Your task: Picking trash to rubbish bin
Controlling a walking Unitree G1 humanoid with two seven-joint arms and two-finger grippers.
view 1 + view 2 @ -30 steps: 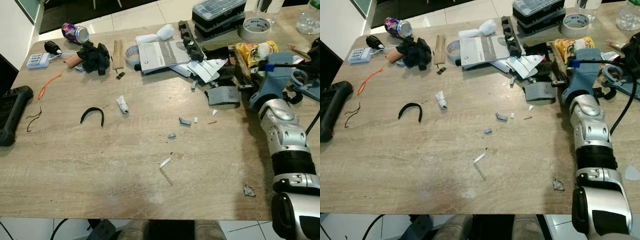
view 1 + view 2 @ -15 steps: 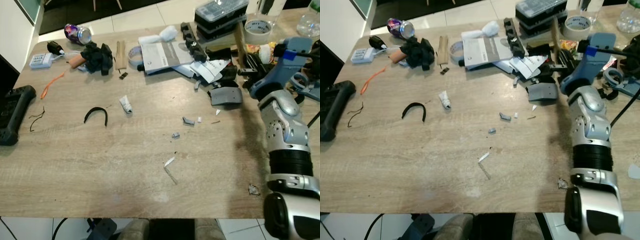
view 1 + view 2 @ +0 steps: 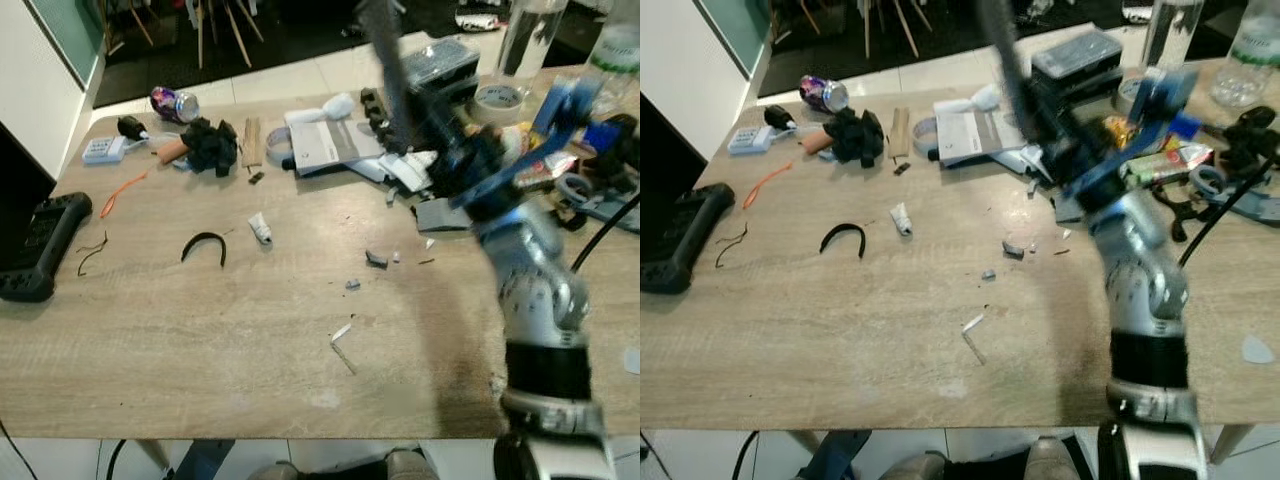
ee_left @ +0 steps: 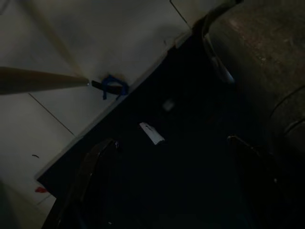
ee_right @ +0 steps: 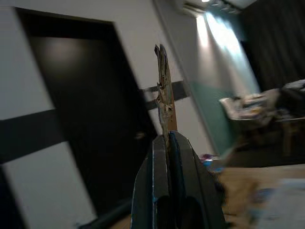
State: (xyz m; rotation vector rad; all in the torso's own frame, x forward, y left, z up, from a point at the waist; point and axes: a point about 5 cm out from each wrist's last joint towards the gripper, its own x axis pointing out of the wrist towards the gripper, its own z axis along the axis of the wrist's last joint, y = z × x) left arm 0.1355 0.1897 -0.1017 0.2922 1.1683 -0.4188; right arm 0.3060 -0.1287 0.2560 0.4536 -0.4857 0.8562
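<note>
A thin wooden strip [image 5: 165,90] is clamped between the closed fingers of the right tool [image 5: 167,139] and is held raised above the cluttered far side of the tabletop [image 3: 200,330], blurred in the eye views. Paper scraps [image 3: 341,330] and a black curved band [image 3: 204,245] are scattered on the wood. The left tool [image 4: 167,157] is seen released, over a dark floor.
</note>
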